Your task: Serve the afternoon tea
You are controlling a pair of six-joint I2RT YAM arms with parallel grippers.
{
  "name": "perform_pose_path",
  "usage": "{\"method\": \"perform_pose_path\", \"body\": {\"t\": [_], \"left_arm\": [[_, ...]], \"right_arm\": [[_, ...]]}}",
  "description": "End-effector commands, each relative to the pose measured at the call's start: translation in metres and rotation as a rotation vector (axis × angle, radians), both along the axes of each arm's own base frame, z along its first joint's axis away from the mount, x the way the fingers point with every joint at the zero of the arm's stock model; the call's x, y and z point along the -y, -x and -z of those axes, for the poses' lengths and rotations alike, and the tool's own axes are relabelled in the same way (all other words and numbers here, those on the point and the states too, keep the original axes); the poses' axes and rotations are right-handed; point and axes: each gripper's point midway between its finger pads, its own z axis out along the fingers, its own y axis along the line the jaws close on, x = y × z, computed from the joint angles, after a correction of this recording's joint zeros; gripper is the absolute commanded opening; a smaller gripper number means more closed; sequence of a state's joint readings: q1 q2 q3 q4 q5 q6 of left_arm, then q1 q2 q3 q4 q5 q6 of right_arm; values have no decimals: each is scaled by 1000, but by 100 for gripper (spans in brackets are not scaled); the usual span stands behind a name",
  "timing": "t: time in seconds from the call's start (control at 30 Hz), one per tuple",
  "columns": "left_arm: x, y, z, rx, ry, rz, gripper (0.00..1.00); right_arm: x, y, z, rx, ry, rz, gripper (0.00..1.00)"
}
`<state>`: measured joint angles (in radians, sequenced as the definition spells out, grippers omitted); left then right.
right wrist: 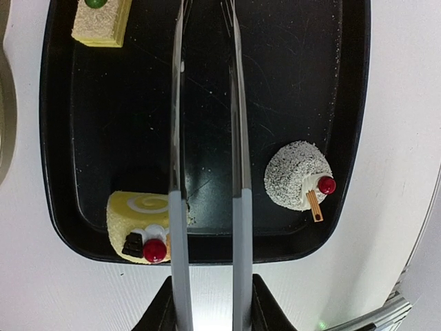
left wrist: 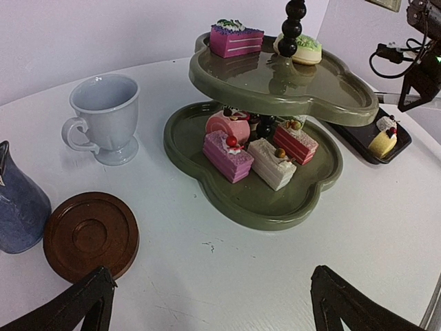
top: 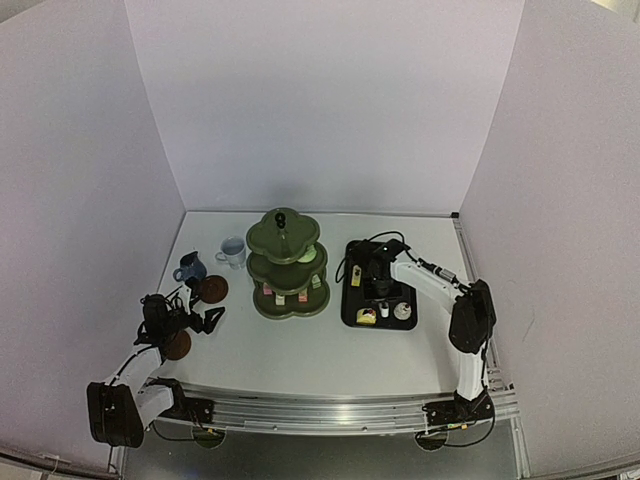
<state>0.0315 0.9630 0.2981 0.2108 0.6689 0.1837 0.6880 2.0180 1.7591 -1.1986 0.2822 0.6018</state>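
— Right hand (right wrist: 215, 298) clamps the tongs (right wrist: 177, 138), blades narrow and empty above the tray (right wrist: 289, 69)
— The swirl roll (right wrist: 141, 221) sits just left of them; I'd straddle it, squeeze gently
— Left hand (left wrist: 211, 276) gapes wide by the saucer (left wrist: 91, 234), stand (left wrist: 275, 200) beyond on the worktop (left wrist: 386, 227)

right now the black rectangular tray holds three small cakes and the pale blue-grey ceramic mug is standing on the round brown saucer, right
No: the pale blue-grey ceramic mug stands on the bare white table, apart from the round brown saucer, as the left wrist view shows. The black rectangular tray does hold three small cakes.
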Motion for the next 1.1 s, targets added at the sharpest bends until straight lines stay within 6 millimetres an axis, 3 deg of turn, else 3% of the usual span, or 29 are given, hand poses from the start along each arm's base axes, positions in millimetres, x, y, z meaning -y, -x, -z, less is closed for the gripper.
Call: {"method": "perform_pose_path", "body": {"t": [0.0,0.37,0.57,0.77,1.07], "left_arm": [[0,-4,-8,43,-8,-1,100],[-1,-4,-7,43,-10,-6,100],[-2,-5,-11,49,0,-20,100],[-14,-19,-25,44,19,-122,100],[-20,-30,-51,71,54,-173,100]], "right_arm": [[-2,-11,-1,28,22,14,28],[10,-31,5,69,69,64,28],[17,-34,0,93,92,55,0],[34,-30,-35,177,114,27,0],[45,-38,-124,385,86,-57,0]]}}
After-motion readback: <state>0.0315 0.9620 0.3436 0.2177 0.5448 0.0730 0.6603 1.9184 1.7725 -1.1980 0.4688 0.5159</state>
